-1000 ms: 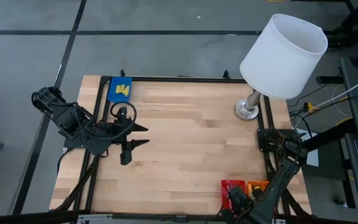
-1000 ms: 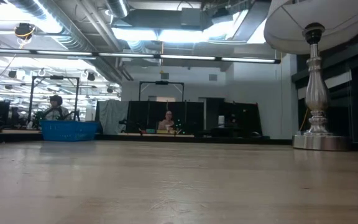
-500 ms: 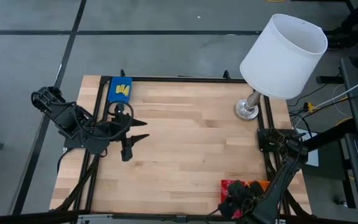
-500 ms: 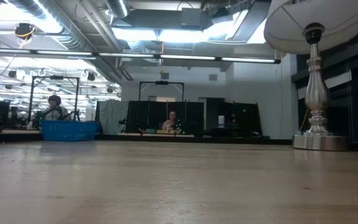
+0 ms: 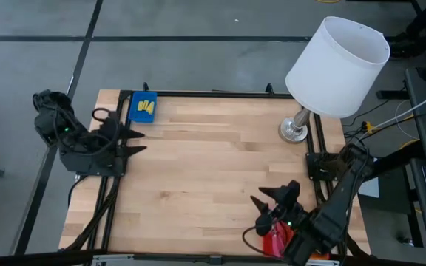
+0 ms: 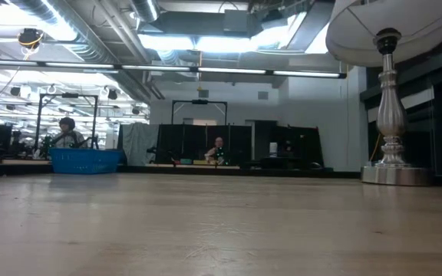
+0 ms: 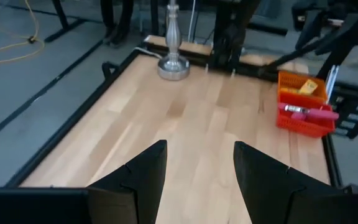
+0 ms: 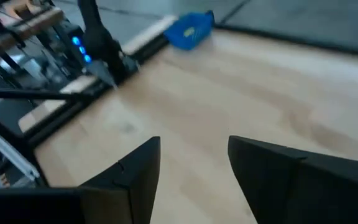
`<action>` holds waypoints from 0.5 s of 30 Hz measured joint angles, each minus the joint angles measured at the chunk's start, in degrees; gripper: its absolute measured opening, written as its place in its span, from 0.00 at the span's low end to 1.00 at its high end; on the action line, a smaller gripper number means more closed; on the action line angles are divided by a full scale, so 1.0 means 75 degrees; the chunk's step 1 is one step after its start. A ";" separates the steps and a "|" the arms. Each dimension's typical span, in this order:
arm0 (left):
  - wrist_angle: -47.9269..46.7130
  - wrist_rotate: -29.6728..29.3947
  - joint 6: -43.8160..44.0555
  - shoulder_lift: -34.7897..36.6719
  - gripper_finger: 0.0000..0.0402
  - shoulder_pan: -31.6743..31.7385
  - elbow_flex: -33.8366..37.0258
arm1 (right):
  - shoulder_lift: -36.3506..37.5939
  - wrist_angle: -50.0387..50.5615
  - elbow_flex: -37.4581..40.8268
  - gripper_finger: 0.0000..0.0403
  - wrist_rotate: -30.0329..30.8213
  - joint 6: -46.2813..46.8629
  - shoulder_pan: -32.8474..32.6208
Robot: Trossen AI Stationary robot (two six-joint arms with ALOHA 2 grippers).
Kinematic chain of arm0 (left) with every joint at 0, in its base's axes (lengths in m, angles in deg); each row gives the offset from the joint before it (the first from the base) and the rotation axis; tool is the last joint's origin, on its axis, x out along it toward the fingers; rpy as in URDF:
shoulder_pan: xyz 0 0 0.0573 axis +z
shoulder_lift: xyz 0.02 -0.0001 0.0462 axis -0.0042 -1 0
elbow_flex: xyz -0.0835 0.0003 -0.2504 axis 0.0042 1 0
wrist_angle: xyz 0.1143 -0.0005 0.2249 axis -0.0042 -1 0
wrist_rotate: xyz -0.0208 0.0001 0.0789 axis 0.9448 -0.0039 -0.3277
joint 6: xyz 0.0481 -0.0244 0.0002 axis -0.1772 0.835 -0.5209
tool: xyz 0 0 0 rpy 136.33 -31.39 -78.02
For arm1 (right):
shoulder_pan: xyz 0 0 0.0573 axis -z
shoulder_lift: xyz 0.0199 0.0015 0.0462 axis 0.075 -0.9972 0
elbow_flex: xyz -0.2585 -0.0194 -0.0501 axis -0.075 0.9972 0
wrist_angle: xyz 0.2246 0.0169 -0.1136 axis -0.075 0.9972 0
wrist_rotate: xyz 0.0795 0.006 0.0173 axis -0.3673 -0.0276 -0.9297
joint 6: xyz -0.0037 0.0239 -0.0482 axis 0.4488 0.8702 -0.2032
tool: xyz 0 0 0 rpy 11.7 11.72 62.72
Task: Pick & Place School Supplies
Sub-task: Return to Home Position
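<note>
The blue tray at the far left corner holds small yellow pieces. At the near right, the red tray holds a red-handled tool, and the orange tray beside it holds a yellow packet. My right gripper hangs open above the table, just left of the red tray, pointing toward the far left, with nothing between its fingers. My left gripper is open and empty near the left edge, just nearer than the blue tray.
A lamp with a white shade stands on its metal base at the far right corner. A black frame runs along the table's edges. Bare wood lies between the two arms. People sit in the room far behind.
My right gripper has risen from the trays at the near right and tipped up from pointing down to pointing across the table toward the far left. My left gripper has drawn back toward the table's left edge and far side, nearer the blue tray, staying open.
</note>
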 joint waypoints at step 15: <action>0.7343 0.2676 -0.3573 0.4662 0.45 0.2997 0.6811 | 0.0571 -0.0006 0.0000 0.47 0.0326 -0.0463 0.0350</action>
